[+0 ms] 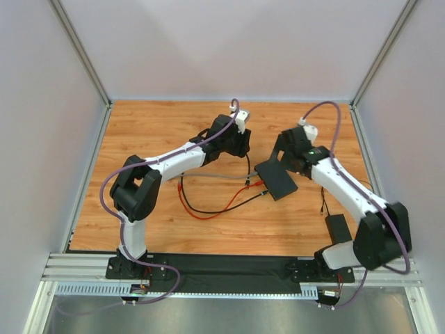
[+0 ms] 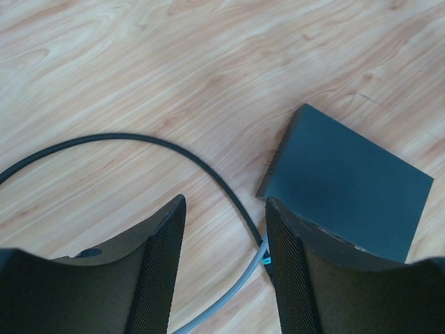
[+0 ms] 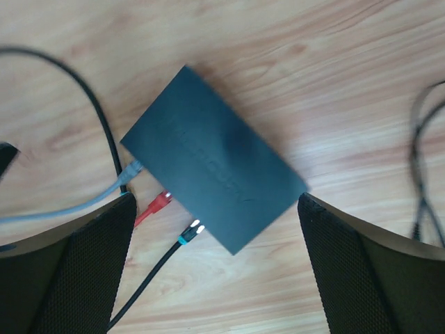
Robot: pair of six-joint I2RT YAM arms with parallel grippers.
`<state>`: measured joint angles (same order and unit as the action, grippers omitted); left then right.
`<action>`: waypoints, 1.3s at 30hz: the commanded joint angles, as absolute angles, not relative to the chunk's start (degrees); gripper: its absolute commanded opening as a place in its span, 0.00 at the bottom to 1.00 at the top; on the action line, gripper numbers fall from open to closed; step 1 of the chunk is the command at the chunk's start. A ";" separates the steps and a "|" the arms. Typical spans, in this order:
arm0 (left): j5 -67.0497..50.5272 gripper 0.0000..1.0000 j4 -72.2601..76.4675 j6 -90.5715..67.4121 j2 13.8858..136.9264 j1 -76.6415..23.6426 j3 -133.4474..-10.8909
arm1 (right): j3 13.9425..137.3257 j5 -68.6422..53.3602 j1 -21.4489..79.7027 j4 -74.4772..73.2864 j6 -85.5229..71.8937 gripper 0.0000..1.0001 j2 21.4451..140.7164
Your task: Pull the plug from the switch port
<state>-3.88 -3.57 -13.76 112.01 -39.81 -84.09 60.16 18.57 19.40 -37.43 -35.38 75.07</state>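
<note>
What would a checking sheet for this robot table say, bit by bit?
Surface: wooden table, light grain.
Job's things: flat black switch lying flat; grey plug, red plug and teal-tipped plug at one edge; how deep they sit cannot be told.
Clutter: small black brick near the right arm's base.
Grippers: left gripper open, raised beside the switch; right gripper open above the switch, a finger either side.
Cables: grey cable, red cable and black cable trail over the wood.
Surroundings: white walls, metal frame posts.
</note>
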 commanded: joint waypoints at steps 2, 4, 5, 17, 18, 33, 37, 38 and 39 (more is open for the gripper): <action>-0.27 0.56 2.54 -16.34 105.57 -37.10 -80.78 | 64.42 19.43 25.83 -39.39 -40.42 0.95 84.80; -0.26 0.55 3.51 -17.05 104.59 -36.39 -78.76 | 63.55 18.55 27.33 -35.26 -46.56 0.84 86.48; -0.52 0.55 4.12 -17.31 103.81 -35.69 -78.23 | 62.76 17.67 28.47 -33.85 -50.58 0.80 87.35; -7.64 0.48 4.31 -18.81 105.64 -33.49 -78.66 | 63.55 9.05 28.83 -19.97 -60.12 0.49 100.71; -7.82 0.48 4.39 -18.90 105.73 -33.31 -78.66 | 63.20 9.40 28.57 -19.34 -60.47 0.47 101.07; -16.86 0.44 4.22 -19.51 110.65 -33.22 -83.05 | 58.01 9.32 17.15 -9.76 -60.29 0.44 104.32; -20.56 0.44 5.88 -19.60 111.18 -33.57 -83.32 | 58.10 7.83 14.68 -7.56 -59.94 0.44 105.29; -20.91 0.45 6.06 -19.34 111.27 -33.75 -83.49 | 58.10 7.56 14.07 -6.69 -60.03 0.44 105.38; -21.09 0.45 6.15 -18.99 111.27 -34.36 -83.76 | 58.18 7.38 13.63 -6.42 -60.29 0.44 105.47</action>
<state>-17.28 2.55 -19.20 111.24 -33.74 -80.97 58.87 6.50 14.90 -9.52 -60.20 104.03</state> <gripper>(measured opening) 0.445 0.443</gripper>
